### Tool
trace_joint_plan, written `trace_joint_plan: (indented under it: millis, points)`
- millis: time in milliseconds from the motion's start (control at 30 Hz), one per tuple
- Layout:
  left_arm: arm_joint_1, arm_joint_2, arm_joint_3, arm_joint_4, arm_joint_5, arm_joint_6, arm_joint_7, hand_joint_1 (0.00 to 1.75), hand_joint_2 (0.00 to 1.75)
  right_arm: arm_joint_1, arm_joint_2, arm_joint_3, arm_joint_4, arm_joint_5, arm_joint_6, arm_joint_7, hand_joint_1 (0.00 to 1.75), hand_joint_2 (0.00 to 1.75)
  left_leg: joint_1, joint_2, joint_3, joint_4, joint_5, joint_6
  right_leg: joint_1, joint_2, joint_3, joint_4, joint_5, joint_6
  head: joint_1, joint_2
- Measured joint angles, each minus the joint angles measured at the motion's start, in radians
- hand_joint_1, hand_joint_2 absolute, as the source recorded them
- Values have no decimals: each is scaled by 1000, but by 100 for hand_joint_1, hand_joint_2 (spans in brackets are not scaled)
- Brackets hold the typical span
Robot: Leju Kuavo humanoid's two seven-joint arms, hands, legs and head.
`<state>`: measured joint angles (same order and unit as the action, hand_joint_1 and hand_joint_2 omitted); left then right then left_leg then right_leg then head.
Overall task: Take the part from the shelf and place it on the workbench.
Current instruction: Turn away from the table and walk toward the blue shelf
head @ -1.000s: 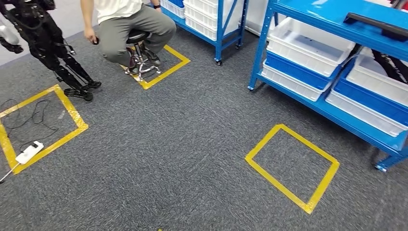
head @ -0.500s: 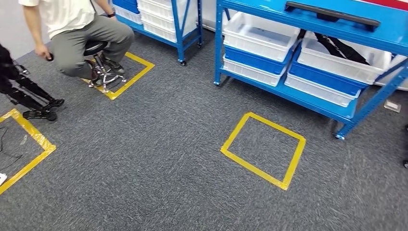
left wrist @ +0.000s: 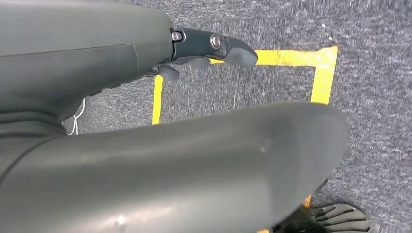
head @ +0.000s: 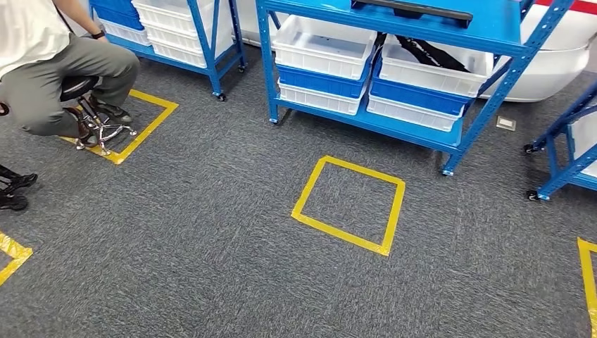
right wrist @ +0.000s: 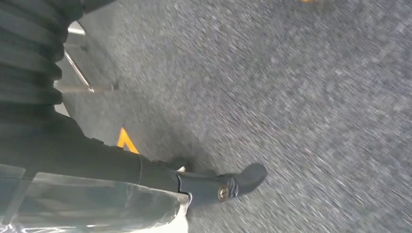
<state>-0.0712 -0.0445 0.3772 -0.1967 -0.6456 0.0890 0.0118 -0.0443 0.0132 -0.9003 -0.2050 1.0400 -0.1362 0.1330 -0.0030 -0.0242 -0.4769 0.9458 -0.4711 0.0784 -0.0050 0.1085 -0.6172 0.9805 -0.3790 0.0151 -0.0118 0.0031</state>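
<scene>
From my station I see the part (head: 412, 10), a long black bar, lying along the front edge of the top board of the blue shelf (head: 394, 123), toward its right corner. Nothing touches it.

On the level beneath, two white bins stand side by side. The left bin (head: 324, 46) looks empty. The right bin (head: 433, 70) holds a black strip (head: 426, 53) that slants across it. Each white bin sits on a blue bin (head: 320, 79), and that in turn on another white bin (head: 317, 98); I cannot see into those lower ones.

A yellow tape square (head: 348, 204) is marked on the grey carpet (head: 211, 246) just in front of the shelf. A second blue rack (head: 211, 42) to the left carries stacked white bins (head: 172, 21), contents hidden. A third rack on castors (head: 563, 151) stands at the right. A person (head: 42, 70) sits on a stool (head: 84, 105) inside another tape square at the far left.

The left robot hand (left wrist: 194, 46) hangs over the carpet and a tape outline, released, fingers apart and holding nothing. The right robot hand (right wrist: 194, 184) also hangs above the carpet, released, a dark finger stretched out, with nothing in it. Both are well apart from the shelf.
</scene>
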Motion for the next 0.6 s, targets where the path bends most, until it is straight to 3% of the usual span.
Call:
trace_joint_plan:
  millis: [33, 100, 167, 200, 267, 300, 367, 433, 467, 533, 600]
  points:
    - [0, -1, 0, 0, -1, 0, 0, 0, 0, -1, -1, 0, 0, 0, 0, 0, 0, 87, 3, 15, 1, -17, 15, 2, 4, -26, -21, 37, -21, -4, 2, 0]
    - [4, -3, 0, 0, -3, 1, 1, 0, 0, -4, -2, 0, 0, 1, 0, -1, 0, 0, 3, 43, -6, -28, 28, 3, -1, -78, -81, 165, -87, -11, 7, 0]
    - [8, -4, 0, 0, -4, 1, 1, 0, 0, -4, -4, 0, 0, 3, 0, -5, 0, 0, 3, 73, -15, -28, 33, -5, -13, -95, -111, 256, -125, 2, 8, 0]
    - [9, -5, 0, 0, -4, 1, 1, 0, 0, -2, -6, 0, 0, 5, 0, -7, 0, 0, 5, 88, -18, -26, 34, -10, -20, -101, -96, 246, -123, 15, 8, 0]
    - [9, -8, 0, 0, -3, 0, 1, 0, 0, -2, -9, 0, 0, 9, 0, -10, 0, 0, 9, 114, -25, -13, 31, -26, -35, -133, -7, 115, -91, 44, 8, 0]
    - [9, -7, 0, 0, -3, 0, 1, 0, 0, -4, -9, 0, 0, 10, 0, -12, 0, 0, 9, 126, -30, -2, 25, -37, -37, -157, 36, 49, -77, 53, 9, 0]
    - [9, -5, 0, 0, -3, 1, -1, 0, 0, -9, -11, -1, -1, 11, 1, -15, 0, 0, 8, 147, -35, 21, 11, -59, -36, -183, 70, -9, -67, 44, 7, 0]
    - [8, -6, 0, -1, -3, 1, -3, 0, 0, -8, -13, -1, -1, 12, 2, -18, 0, 0, 9, 167, -32, 28, 3, -73, -33, -163, 55, 1, -67, 23, 5, 0]
    - [7, -7, 0, -1, -3, 1, -3, 0, 0, -6, -14, -2, -1, 13, 2, -19, 0, 0, 14, 163, -31, 32, -2, -80, -36, -151, 53, 2, -66, 14, 5, 0]
    - [7, -7, 0, -1, -5, 1, -4, 0, 0, -5, -13, -3, -1, 16, 1, -20, 0, 0, 22, 112, -47, 81, -48, -92, -42, -127, 51, 1, -58, -2, 4, 0]
    - [12, -7, 0, 0, -5, 1, -4, 0, 0, -6, -12, -3, -1, 16, 1, -22, 0, 0, 25, 47, -95, 204, -130, -97, -40, -103, 45, 1, -49, -14, 2, 0]
